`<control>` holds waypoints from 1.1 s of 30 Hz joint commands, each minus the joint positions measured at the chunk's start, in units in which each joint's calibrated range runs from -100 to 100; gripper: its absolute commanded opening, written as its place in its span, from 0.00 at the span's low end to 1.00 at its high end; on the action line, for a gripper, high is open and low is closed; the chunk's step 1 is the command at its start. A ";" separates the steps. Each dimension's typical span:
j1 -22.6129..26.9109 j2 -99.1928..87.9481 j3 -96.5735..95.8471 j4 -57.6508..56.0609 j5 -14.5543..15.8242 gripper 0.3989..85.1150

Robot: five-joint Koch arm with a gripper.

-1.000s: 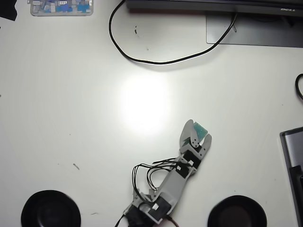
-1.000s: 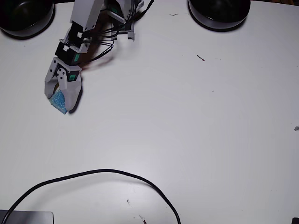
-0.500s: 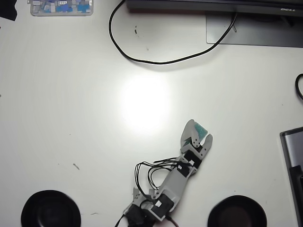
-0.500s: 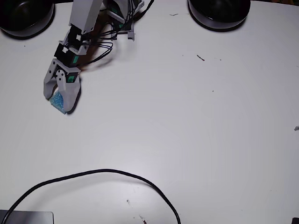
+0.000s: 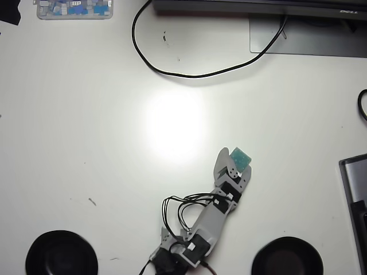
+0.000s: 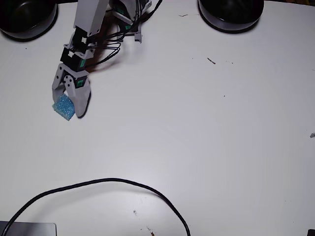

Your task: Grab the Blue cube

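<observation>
Since a second ago, the gripper (image 6: pixel 69 102) has pulled back a little toward the arm's base, and the Blue cube (image 6: pixel 64 106) now shows more of its top beyond the fingertips than it did when the jaws covered it. Both views show the jaws parted, one finger on each side of the near part of the block, with no clear sign that they press on it; I judge them open, not gripping.

In the overhead view the Blue cube (image 5: pixel 241 157) sits on the white table (image 5: pixel 86 143) at the very front of the gripper (image 5: pixel 234 166), mostly past the tips and turned at an angle to them. In the fixed view it lies just below and slightly left of the tips, touching or nearly touching one finger.

To do the grasp well, the arm likely needs to reach forward again so the block sits deeper between the fingers, centred, then close slowly. Closing from this shallow hold risks pinching a corner and squirting the cube away
</observation>
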 commanded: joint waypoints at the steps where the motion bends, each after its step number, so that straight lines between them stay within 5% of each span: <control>1: 0.63 -0.59 2.28 -2.00 0.15 0.54; 13: 0.20 3.41 6.58 -2.96 1.22 0.45; 15: 0.00 3.41 6.58 -2.88 1.27 0.38; 17: -0.39 3.28 6.58 -2.16 2.20 0.13; 19: -0.34 3.03 6.58 -2.24 2.20 0.05; 25: 2.10 -5.49 6.76 -5.44 2.44 0.04; 33: 11.53 -15.55 6.12 -8.73 4.88 0.04</control>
